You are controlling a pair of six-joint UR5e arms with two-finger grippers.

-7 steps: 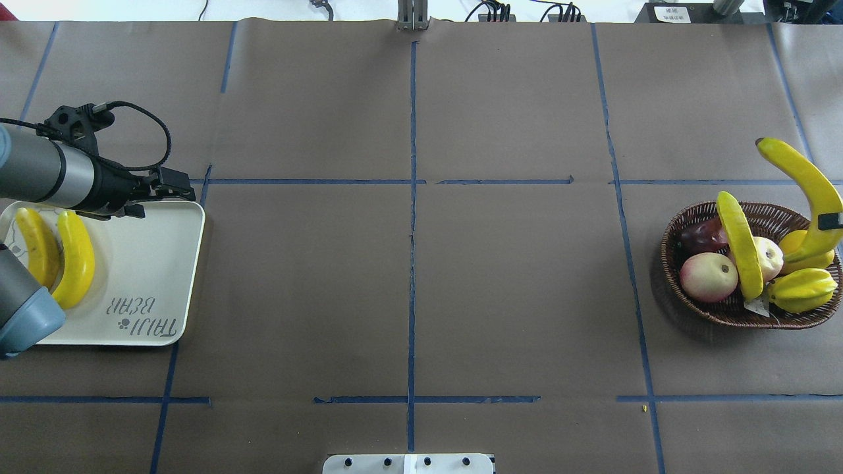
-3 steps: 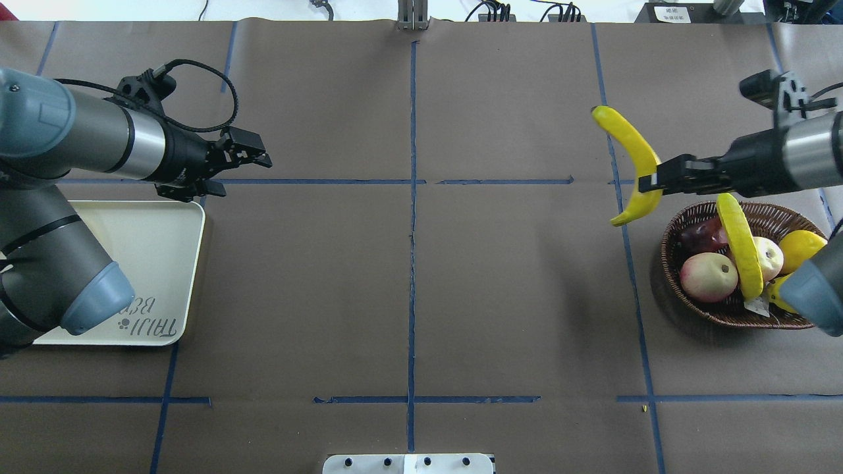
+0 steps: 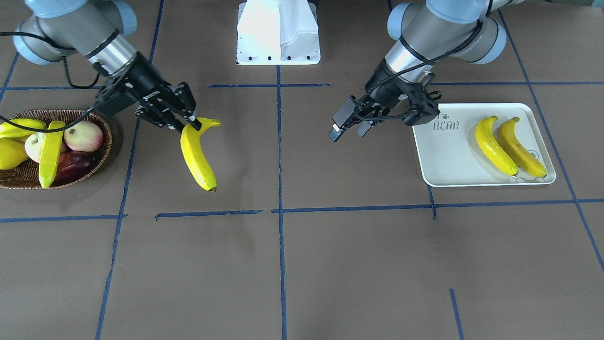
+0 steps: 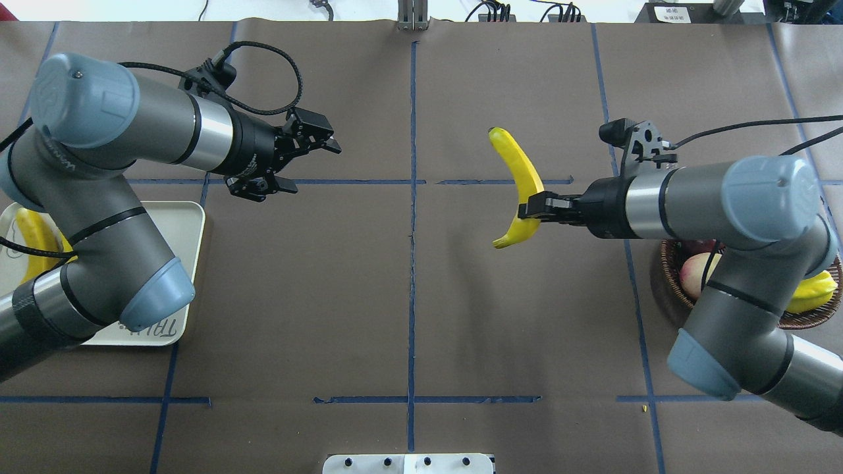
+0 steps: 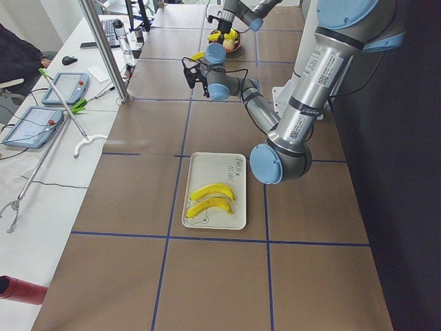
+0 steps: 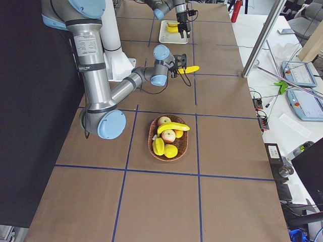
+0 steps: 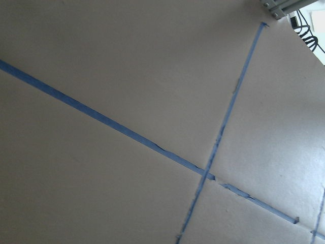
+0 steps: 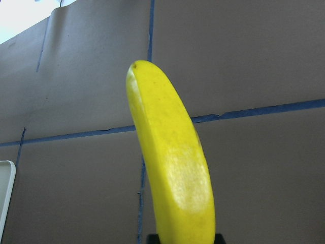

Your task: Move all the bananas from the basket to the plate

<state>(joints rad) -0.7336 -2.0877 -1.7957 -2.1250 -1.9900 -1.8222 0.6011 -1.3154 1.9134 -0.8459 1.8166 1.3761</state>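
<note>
My right gripper (image 4: 531,210) is shut near the stem end of a yellow banana (image 4: 516,172), held in the air right of the table's middle; the same banana (image 8: 172,168) fills the right wrist view. To the left, my left gripper (image 4: 311,164) is open and holds nothing. Two bananas (image 3: 495,145) lie side by side on the white plate (image 3: 448,158); my left arm covers most of the plate (image 4: 191,243) in the overhead view. One more banana (image 3: 49,153) lies on edge in the wicker basket (image 3: 106,123).
The basket also holds two pinkish round fruit (image 3: 83,135), a dark red one, a starfruit (image 3: 19,126) and a plump yellow fruit. The white robot base (image 3: 278,33) stands at the table's edge. A person (image 5: 21,62) sits beside tablets off the table.
My right gripper has carried the banana from over the basket leftward towards the table's middle. My left gripper has moved from the plate rightward towards the middle and stays open.
</note>
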